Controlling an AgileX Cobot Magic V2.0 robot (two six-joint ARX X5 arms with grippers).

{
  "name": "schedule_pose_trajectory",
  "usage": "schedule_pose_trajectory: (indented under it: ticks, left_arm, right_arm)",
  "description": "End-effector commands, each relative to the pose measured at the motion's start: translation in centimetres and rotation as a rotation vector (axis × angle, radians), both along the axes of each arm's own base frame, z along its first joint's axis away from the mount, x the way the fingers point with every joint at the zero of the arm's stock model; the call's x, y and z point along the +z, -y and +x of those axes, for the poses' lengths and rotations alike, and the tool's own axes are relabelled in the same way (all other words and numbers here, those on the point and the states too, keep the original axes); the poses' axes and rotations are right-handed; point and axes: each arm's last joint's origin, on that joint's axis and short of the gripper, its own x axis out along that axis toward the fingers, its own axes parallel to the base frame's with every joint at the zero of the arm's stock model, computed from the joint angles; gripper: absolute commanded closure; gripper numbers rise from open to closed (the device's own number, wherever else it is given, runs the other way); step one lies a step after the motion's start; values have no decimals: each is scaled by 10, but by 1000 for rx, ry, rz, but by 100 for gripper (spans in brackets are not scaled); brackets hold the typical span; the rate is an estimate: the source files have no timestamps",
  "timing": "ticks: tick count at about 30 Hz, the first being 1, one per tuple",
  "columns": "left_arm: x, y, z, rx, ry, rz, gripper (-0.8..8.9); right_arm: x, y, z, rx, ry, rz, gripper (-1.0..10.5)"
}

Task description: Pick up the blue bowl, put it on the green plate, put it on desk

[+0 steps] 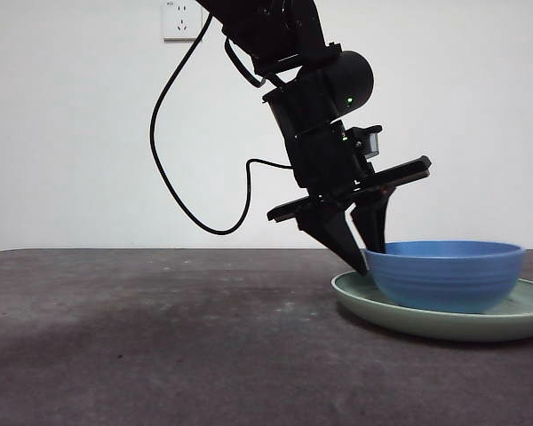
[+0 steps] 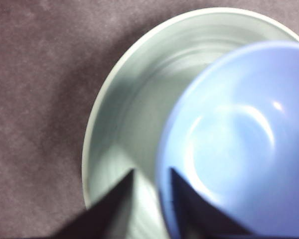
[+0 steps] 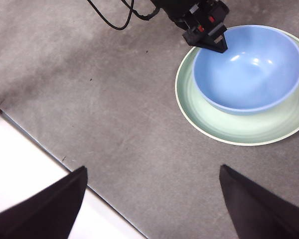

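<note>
Bowl first: the blue bowl sits inside the green plate at the lower right of the front view, both resting on the desk. My left gripper straddles the bowl's near rim, one jaw inside the wall and one outside over the plate; whether they are pinching or just apart around the rim I cannot tell. For a clean lift I would want the rim seated deep between the jaws, then rise straight so the plate does not drag. My right gripper waits high over bare desk, jaws spread wide.
</note>
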Motion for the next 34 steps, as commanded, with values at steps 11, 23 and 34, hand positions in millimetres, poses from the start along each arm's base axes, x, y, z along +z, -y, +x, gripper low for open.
schedule_pose_trajectory:
  ticks: [11, 23, 34]
  left_arm:
    - [18, -2, 2, -5, 37, -28, 528]
    - [140, -59, -12, 41, 244, -186, 528]
    - [219, -120, -57, -10, 351, -220, 528]
  right_arm:
    - [5, 0, 0, -5, 18, 6, 522]
    - [6, 0, 0, -3, 31, 6, 522]
    - [6, 0, 1, -24, 35, -15, 522]
